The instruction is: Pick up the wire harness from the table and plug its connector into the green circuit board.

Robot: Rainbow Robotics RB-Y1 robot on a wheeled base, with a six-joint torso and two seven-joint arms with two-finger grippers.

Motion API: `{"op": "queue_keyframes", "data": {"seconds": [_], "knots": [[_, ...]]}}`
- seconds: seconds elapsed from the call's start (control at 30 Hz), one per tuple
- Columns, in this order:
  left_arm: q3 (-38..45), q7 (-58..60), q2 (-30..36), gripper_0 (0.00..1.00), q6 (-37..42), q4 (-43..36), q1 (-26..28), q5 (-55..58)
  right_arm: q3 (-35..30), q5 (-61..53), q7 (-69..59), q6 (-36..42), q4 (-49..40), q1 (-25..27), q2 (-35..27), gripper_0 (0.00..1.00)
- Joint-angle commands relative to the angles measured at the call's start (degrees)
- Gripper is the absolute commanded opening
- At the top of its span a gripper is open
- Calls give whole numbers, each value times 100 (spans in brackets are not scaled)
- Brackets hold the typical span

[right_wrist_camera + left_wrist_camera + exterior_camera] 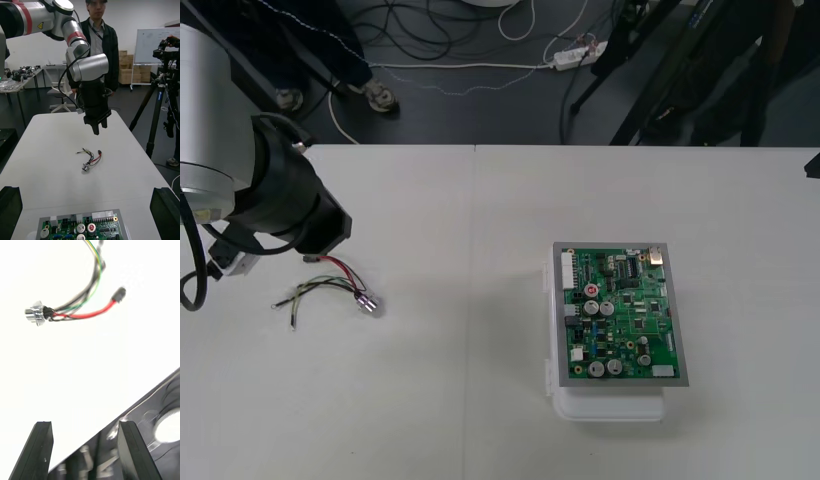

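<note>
**Left pincer [96, 127] hovers by the wire harness [330, 290]**

Your left arm points it straight down, fingers parted, gripping nothing. The harness lies loose on the counter [480, 420], well apart from the green board [620, 315]. Your right pincer [88, 188] gapes wide.

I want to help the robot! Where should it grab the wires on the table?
Probably the bunched wires right behind the metal socket, coming straight down from above. They lie flat on the table and join into one bundle there; the loose ends fan apart. The left gripper hangs close by, open.
</note>
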Motion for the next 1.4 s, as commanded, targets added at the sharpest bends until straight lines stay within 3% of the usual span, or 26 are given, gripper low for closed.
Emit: {"op": "queue_keyframes", "data": {"seconds": [0.03, 0.3, 0.63, 1.2, 1.4], "knots": [[-84, -1334, -264, 50, 215, -3, -210, -305, -190, -118, 150, -24, -31, 90, 72, 100], [-445, -2354, -422, 50, 250, -3, -166, -859, -172, -127, 202, -24, 12, 90, 116, 100], [-436, -3382, -572, 50, 417, 190, 528, -1966, -269, 58, 246, -24, 303, 90, 406, 100], [-445, -4894, -1099, 50, 496, 806, 1345, -2538, -383, -118, -35, -24, 311, 363, 345, 100], [-445, -4999, -1336, 56, 523, 990, 1600, -2441, -366, -197, -132, -24, 311, 407, 125, 100]]}}
